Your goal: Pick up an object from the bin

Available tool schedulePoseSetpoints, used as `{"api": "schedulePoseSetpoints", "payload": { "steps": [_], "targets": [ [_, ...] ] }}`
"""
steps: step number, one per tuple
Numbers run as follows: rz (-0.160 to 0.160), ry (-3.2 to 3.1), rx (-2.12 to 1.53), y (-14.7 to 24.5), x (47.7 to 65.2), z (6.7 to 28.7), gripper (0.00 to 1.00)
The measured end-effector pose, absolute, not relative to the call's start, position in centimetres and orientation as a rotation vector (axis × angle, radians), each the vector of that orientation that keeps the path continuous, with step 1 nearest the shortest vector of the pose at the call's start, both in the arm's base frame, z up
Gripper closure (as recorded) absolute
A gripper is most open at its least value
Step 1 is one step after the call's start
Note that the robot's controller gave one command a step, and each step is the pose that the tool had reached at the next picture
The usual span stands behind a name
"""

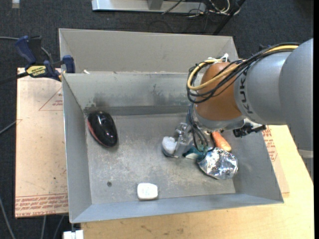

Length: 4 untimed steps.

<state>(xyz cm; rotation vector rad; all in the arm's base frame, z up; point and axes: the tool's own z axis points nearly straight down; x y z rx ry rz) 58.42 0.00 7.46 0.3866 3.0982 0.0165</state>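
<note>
Evidently the reaching step: gripper (180, 139) stood low over the floor of the bin (75, 133), toward 3 o'clock from centre, with a small pale rounded object (169, 144) just at its 9 o'clock. Open or closed: could not be told, nor whether it touched that object. Crumpled foil ball (219, 164) lay at its 4 o'clock, orange piece (222, 141) at 3 o'clock. Black mouse (102, 128) sat well apart at the bin's 9 o'clock, white block (147, 190) at 6 o'clock. Next move, by judgement, called for closing on the pale object, then a straight lift. Wrist hid the tool's upper part; teal scrap (191, 154) beneath went unidentified.
</note>
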Motion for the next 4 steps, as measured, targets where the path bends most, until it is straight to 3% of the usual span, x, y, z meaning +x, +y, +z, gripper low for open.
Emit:
{"api": "schedulePoseSetpoints", "payload": {
  "steps": [1, 2, 3, 4],
  "targets": [
    [0.017, 3.098, 0.388, 0.0, 58.4, 7.5, 1.00],
    [0.019, 3.097, 0.367, 0.4, 59.3, 18.9, 1.00],
    [0.019, 3.097, 0.368, 0.3, 59.3, 18.9, 1.00],
    [0.019, 3.105, 0.371, 0.2, 58.6, 22.7, 1.00]
  ]
}}
